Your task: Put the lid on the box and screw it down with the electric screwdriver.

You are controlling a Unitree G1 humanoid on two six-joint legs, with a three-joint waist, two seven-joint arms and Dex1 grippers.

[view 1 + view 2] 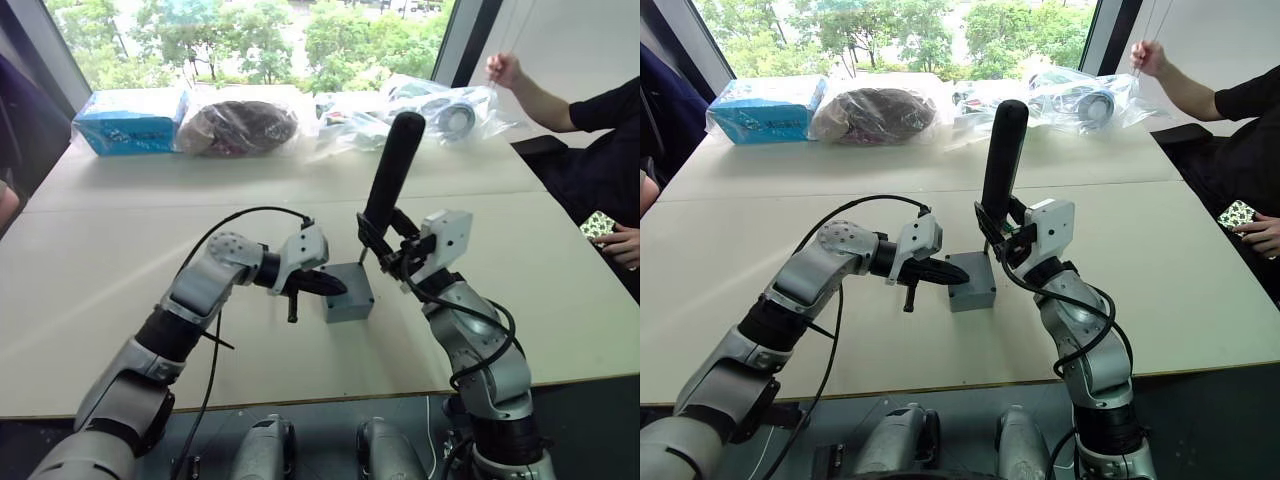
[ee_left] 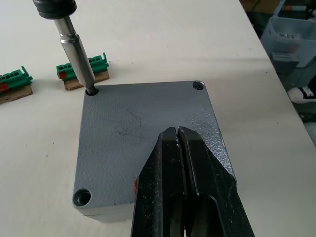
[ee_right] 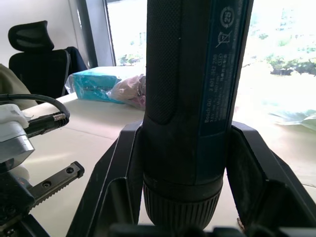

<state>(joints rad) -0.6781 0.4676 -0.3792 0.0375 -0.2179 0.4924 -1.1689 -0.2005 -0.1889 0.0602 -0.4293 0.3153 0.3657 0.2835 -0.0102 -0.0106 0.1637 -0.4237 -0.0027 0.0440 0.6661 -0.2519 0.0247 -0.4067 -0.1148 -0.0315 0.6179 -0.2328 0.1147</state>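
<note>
A pale cream tabletop (image 1: 120,260) fills the foreground, backed by a wide window (image 1: 250,30) looking out on green trees. Along the far edge lie a light blue packet in clear wrap (image 1: 130,118), a dark round item in a plastic bag (image 1: 240,126) and more clear plastic bags (image 1: 440,105) of parts. A person in a black sleeve (image 1: 590,130) sits at the right side of the table, one hand raised. The right wrist view shows a black high-backed office chair (image 3: 42,59) by the glass.

Near the middle of the table the small grey square plastic box (image 1: 350,300) stands with the thin grey plastic lid (image 2: 143,143) seated flat on top, its corner screw holes showing; a small red mark shows on the lid's top beside the left gripper's fingers. Two small green connector pieces (image 2: 84,71) on brown card lie just beside it.

The left gripper (image 2: 178,136) rests on the lid with its two black fingers pressed together, holding nothing. The right gripper (image 1: 385,255) is clamped around the dark blue-black pen-shaped electric screwdriver (image 1: 392,170), which stands nearly upright, its silvery metal bit (image 2: 76,59) set into one corner hole of the lid.

A blue label on the screwdriver body carries small white print and round symbols; the word looks like "Bosch", the rest too small to read.
</note>
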